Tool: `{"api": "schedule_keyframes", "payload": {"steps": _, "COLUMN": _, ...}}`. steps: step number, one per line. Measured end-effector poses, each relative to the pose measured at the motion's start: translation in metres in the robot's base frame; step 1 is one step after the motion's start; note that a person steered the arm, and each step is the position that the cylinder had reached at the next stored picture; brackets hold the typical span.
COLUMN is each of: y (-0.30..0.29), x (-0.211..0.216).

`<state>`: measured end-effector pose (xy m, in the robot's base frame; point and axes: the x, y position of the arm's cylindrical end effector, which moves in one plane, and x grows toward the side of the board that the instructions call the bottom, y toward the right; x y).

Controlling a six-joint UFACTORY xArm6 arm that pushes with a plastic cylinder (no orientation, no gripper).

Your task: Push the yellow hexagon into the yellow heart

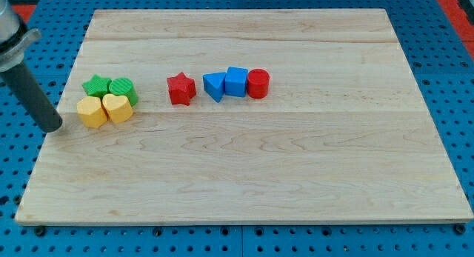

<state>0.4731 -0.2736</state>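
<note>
The yellow hexagon lies near the board's left edge, touching the yellow heart on its right. My tip rests on the board just left of the hexagon, a small gap apart. The dark rod rises from it toward the view's top left.
A green star and a green round block sit right above the yellow pair, touching them. A red star lies further right. A blue triangle-like block, a blue block and a red cylinder form a row. The wooden board sits on blue pegboard.
</note>
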Motion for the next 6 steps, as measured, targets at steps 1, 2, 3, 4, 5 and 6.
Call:
{"api": "schedule_keyframes", "payload": {"steps": 1, "y": 0.023, "x": 0.000}}
{"api": "schedule_keyframes", "payload": {"steps": 2, "y": 0.024, "x": 0.000}}
{"api": "schedule_keyframes", "payload": {"steps": 3, "y": -0.028, "x": -0.001}}
{"api": "schedule_keyframes", "payload": {"steps": 4, "y": -0.031, "x": -0.007}}
{"api": "schedule_keyframes", "payload": {"steps": 5, "y": -0.022, "x": -0.021}}
{"api": "schedule_keyframes", "payload": {"steps": 6, "y": 0.004, "x": -0.026}}
